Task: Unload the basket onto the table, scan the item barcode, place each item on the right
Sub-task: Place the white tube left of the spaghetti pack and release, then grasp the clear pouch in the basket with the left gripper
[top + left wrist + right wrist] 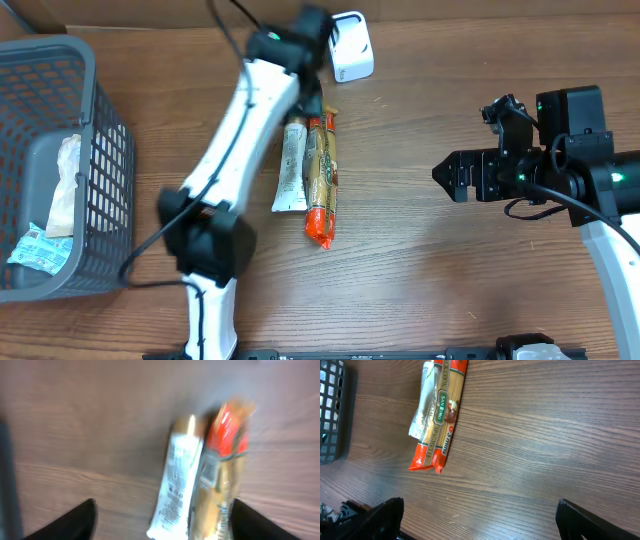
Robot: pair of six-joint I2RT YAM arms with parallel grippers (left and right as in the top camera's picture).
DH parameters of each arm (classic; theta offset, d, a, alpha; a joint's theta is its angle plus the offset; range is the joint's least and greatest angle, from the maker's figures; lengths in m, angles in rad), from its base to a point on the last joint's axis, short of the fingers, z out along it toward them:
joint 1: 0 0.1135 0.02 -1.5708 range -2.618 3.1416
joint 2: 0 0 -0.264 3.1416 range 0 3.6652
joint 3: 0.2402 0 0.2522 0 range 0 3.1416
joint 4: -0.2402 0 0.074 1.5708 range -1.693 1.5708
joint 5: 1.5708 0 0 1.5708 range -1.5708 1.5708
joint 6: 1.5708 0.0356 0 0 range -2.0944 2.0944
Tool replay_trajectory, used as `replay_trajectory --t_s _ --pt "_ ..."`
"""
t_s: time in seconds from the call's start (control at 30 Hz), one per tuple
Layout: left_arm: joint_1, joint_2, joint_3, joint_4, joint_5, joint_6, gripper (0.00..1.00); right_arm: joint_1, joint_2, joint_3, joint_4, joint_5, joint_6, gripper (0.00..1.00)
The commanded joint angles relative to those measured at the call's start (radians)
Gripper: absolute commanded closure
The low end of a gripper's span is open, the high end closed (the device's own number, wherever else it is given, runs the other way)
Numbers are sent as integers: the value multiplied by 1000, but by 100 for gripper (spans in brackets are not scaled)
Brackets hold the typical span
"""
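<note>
Across the brown wood-grain tabletop [430, 290] the boards run side to side, matte and bare over most of the right half. Near the middle lies a long clear spaghetti packet with orange-red ends [321, 175], set lengthwise away from me, and a flat white tube-shaped sachet [291, 165] lies pressed against its left side. Just beyond their far ends sits a small white boxy scanner [350, 47], close to the back edge of the table.

At the far left stands a grey plastic lattice basket [112, 180]; a crumpled white wrapper [65, 185] and a blue-and-white packet [35, 250] lie inside it.

The white left arm [245, 130] reaches from the near edge diagonally up over the table, partly covering the sachet's far end, and black cables trail from it. Its wrist view is blurred, but the left gripper [164, 502] shows its two dark fingers spread wide at the frame's corners, with nothing between them; the packet and sachet lie on the wood below.

The black right arm [600, 180] is off to the right, well apart from the packets. The right gripper [479, 507] points toward them, its fingers parted about as far as they go and holding nothing.

A tan strip shows past the table's back edge.
</note>
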State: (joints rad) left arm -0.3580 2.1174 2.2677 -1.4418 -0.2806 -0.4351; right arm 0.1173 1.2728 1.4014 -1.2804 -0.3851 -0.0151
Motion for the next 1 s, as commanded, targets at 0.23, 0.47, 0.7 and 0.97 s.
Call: replay_trajectory --t_s 0.23,0.47,0.7,0.97 --pt "460 -347 280 -82 36 96 0 -6 -2 25 -12 3 -13 2" --pt "952 -344 243 -121 237 106 0 -6 -2 25 -15 3 -13 2" --pt "1098 -232 24 71 317 168 2 -6 -2 25 -21 3 -13 2" --pt "1068 -122 -200 242 341 297 2 -6 -2 25 -21 3 -13 1"
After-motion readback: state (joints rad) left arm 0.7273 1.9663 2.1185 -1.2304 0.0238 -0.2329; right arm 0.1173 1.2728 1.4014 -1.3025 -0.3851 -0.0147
